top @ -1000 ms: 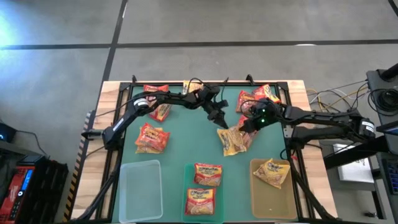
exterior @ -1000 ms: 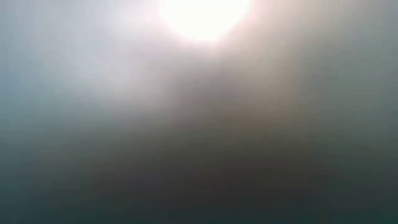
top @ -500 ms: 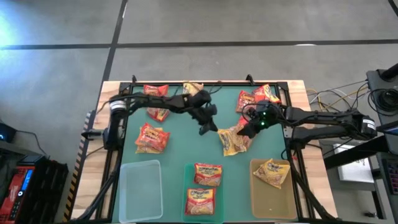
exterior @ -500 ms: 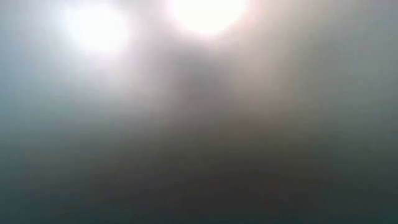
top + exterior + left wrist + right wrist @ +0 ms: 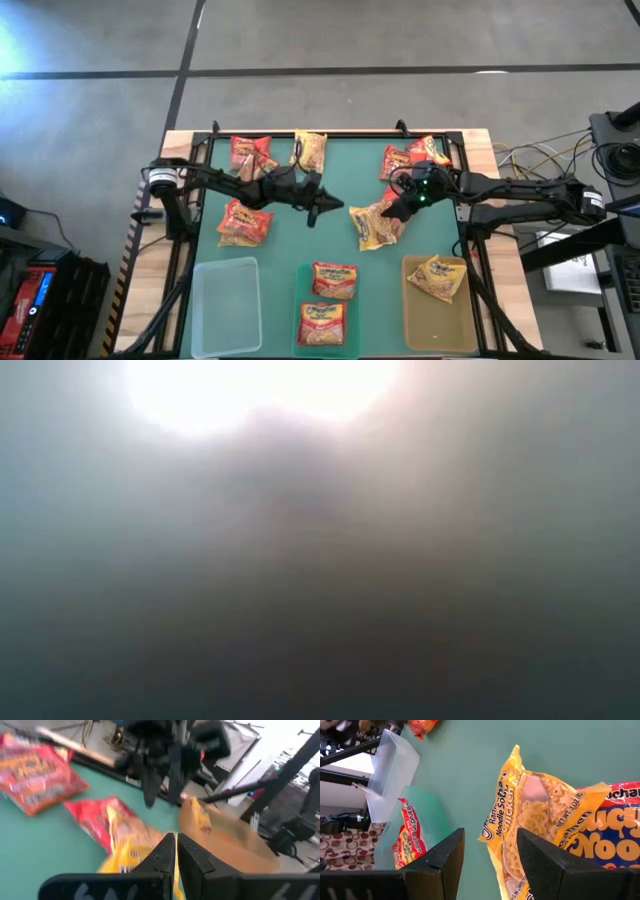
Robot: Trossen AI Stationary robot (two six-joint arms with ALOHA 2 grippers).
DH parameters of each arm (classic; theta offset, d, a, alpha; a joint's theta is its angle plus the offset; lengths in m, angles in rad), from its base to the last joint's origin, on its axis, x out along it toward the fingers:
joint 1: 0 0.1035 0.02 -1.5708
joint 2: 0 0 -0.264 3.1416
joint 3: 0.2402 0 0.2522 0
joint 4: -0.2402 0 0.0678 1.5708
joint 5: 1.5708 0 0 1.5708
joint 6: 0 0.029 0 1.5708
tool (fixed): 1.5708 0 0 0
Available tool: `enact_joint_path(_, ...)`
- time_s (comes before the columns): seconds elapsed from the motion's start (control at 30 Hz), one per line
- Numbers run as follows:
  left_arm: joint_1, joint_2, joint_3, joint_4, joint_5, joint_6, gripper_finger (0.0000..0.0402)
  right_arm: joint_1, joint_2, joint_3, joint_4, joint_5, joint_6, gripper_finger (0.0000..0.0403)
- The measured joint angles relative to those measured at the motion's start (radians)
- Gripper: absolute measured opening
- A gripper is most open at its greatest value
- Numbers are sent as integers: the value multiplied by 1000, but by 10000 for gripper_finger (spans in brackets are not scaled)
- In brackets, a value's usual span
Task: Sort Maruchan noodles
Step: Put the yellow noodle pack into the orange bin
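Note:
Maruchan noodle packets lie scattered on the green mat. A yellow one [image 5: 375, 228] [image 5: 535, 820] lies at mid-table, overlapping a red one [image 5: 615, 840]. My right gripper [image 5: 393, 208] [image 5: 491, 837] hovers open just above the yellow packet's edge, touching nothing that I can see. My left gripper [image 5: 328, 211] [image 5: 175, 851] is shut and holds nothing. It points about level toward that yellow packet [image 5: 130, 845] from its left. More packets lie far left [image 5: 250, 155], far middle [image 5: 308, 150], left [image 5: 243, 222] and far right [image 5: 405, 158]. The low view shows only glare.
Three shallow bins stand along the near edge. The clear one [image 5: 225, 310] is at the left. The green one [image 5: 300, 300] holds two red packets [image 5: 333, 280]. The orange one [image 5: 415, 325] holds a yellow packet [image 5: 438, 277]. A dark frame rims the mat.
My left gripper, shut throughout, has drawn back from the yellow packet toward the table's left and near side. It has tipped from pointing down to about level, and its arm has folded back toward the left edge. The packets have stayed put.

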Motion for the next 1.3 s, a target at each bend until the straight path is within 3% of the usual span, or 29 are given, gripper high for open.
enact_joint_path(0.2,-25,-1,-63,0,-66,2,30,0,0,0,1,0,0,171)
enact_joint_path(0.47,-38,-1,-74,-17,-69,24,143,0,0,0,1,0,0,171)
enact_joint_path(0.63,-41,0,-24,-153,-85,-172,219,0,0,0,1,0,0,171)
enact_joint_path(0.73,-54,24,9,-175,-124,-208,244,0,0,0,1,0,0,171)
enact_joint_path(0.87,-76,107,61,-166,-137,-273,252,0,0,0,2,0,0,171)
enact_joint_path(1.13,-69,226,86,-14,-147,-344,230,0,0,0,1,0,0,171)
enact_joint_path(1.3,-55,276,113,-17,-157,-392,226,0,0,0,2,0,0,171)
